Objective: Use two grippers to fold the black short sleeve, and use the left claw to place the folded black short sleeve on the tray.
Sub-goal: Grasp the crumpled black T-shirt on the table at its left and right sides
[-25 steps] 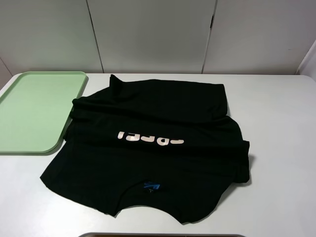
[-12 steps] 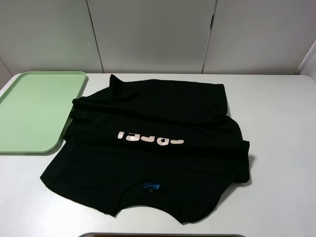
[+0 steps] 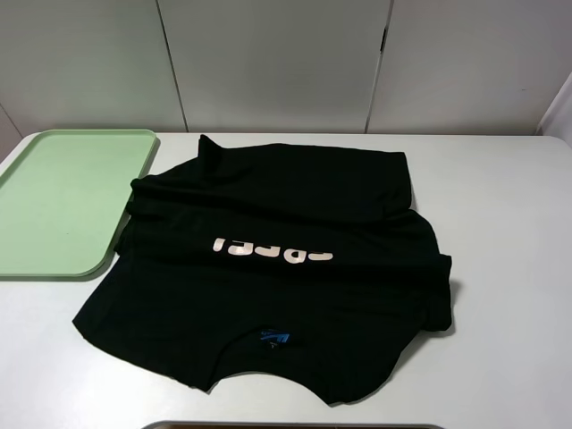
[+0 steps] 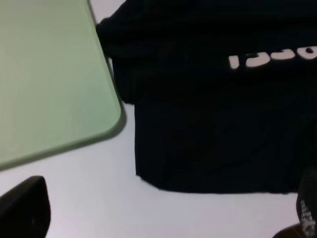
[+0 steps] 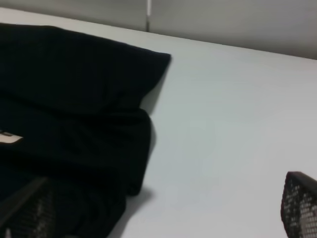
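The black short sleeve (image 3: 268, 286) lies spread open and rumpled, front up, just right of the tray (image 3: 54, 201), one sleeve edge touching the tray's rim. Its white lettering (image 3: 273, 250) sits about level with the tray's near end, and the blue neck label (image 3: 274, 338) lies nearer than that. The tray is pale green, round-cornered, low-rimmed and flat.

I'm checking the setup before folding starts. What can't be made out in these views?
1. The white lettering on the black short sleeve: exterior high view, a fold covers part of it, so it is unreadable.
2. The tray: exterior high view, left side cut off by the frame edge.
3. The left gripper and right gripper: absent from the exterior view; wrist views show only blurred jaw tips at frame edges.
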Available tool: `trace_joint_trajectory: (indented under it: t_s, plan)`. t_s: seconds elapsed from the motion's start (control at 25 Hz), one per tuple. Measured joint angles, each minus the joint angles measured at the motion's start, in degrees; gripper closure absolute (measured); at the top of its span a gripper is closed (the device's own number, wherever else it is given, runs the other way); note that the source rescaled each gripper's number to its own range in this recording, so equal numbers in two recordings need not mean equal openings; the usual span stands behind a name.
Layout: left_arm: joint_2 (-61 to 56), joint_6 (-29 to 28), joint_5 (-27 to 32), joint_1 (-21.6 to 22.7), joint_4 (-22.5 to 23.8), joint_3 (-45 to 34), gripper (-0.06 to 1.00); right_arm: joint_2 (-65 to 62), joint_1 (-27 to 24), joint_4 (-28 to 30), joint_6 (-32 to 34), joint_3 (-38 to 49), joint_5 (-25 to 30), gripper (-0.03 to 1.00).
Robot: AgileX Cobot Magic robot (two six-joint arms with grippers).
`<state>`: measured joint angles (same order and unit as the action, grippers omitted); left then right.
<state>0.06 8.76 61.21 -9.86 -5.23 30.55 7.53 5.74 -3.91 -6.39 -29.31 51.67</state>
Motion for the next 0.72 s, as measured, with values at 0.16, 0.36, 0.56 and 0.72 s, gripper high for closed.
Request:
trace_joint_trajectory:
  t_s: [0.16, 0.36, 0.56, 0.72]
  plan:
    - [5.62, 1.72, 0.31, -1.33, -1.7, 2.89, -0.06, 5.5, 0.05, -4.51, -2.91, 0.0, -1.11, -0.03]
    - [14.91, 4.86, 1.2, -3.41, -2.71, 6.48, -0.05, 14.57, 0.18, -8.85, -7.48, 0.0, -3.38, -0.03]
    - [22.98, 7.04, 3.57, -4.92, -2.76, 8.05, -0.05, 22.53, 0.18, -13.9, -18.45, 0.0, -5.02, -0.03]
    - [30.73, 10.19, 5.16, -5.49, -2.76, 8.31, -0.05, 27.79, 1.02, -17.28, -27.33, 0.0, -5.97, -0.03]
